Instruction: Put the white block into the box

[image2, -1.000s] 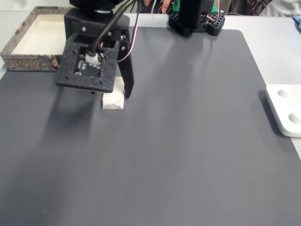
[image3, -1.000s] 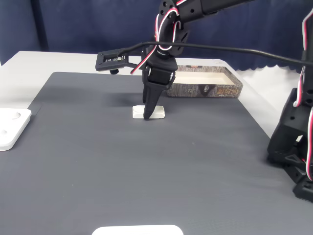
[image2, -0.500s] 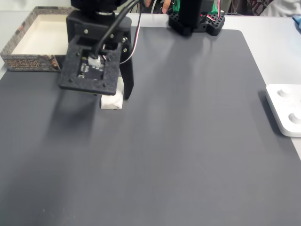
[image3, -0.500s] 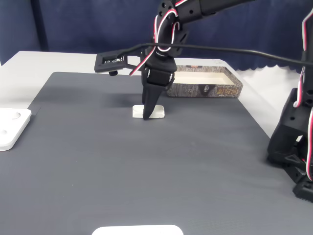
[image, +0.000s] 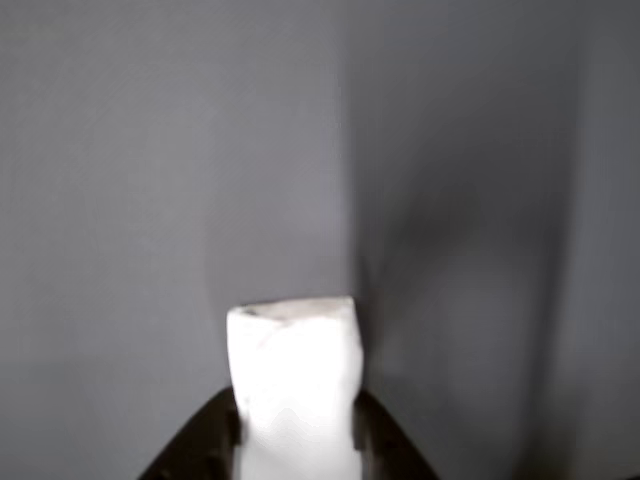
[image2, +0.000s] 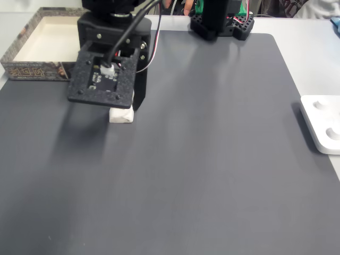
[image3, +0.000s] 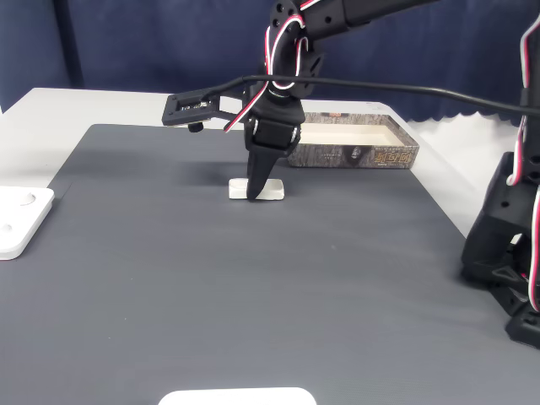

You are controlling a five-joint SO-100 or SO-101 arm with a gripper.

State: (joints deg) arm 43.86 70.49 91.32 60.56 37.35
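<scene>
The box lies open with nothing visible inside, near the block, which rests on the mat, pinched by the hand.

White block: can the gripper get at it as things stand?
Probably yes. The gripper is already down at the white block on the dark mat, its jaws on either side of the block in the other view. Nothing stands between them.
</scene>
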